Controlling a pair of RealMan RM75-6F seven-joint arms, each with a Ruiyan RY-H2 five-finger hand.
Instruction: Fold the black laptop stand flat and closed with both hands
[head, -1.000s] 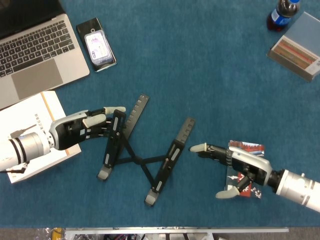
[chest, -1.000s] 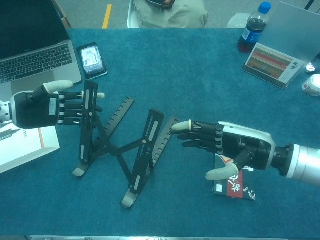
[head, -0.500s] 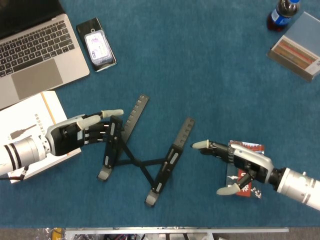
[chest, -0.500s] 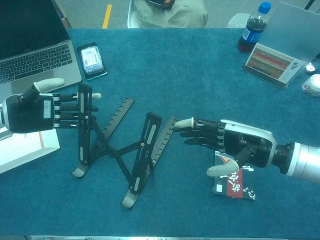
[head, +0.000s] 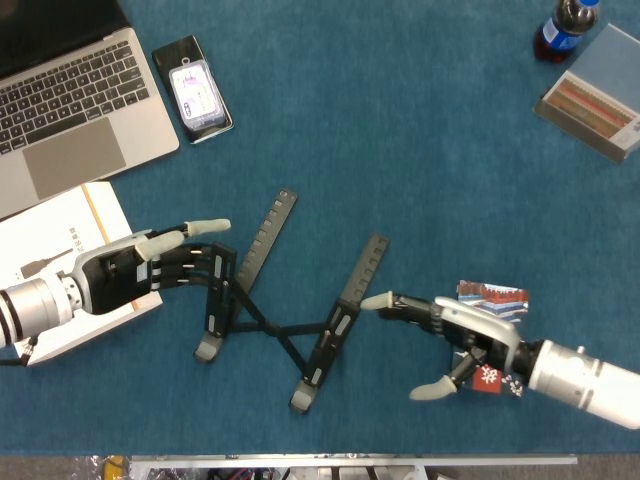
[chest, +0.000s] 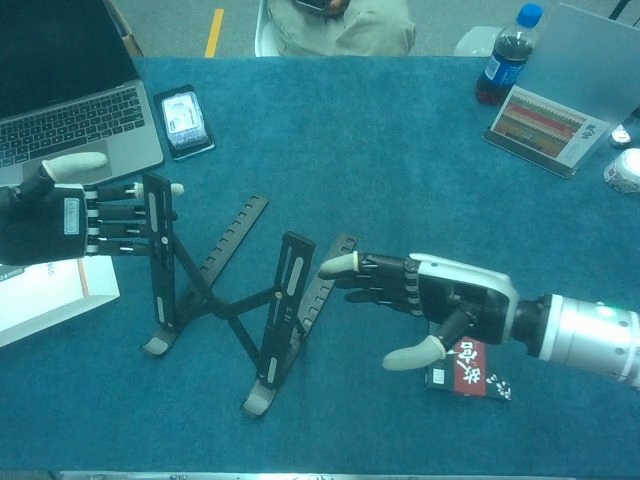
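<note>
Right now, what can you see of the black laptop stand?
The black laptop stand lies spread open on the blue table: two black rails joined by crossed struts, grey feet nearest the camera, notched strips angled outward. The left hand has its fingers against the left rail; the right hand reaches a fingertip toward the right rail.

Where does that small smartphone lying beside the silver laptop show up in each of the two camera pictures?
Head view: the small smartphone lies near the top left, just right of the silver laptop, on the blue table.
Chest view: the same smartphone sits upper left, again right of the laptop, above the black folding laptop stand.
Shared landmark: the dark cola bottle with a blue cap stands at the top right in both views.
</note>
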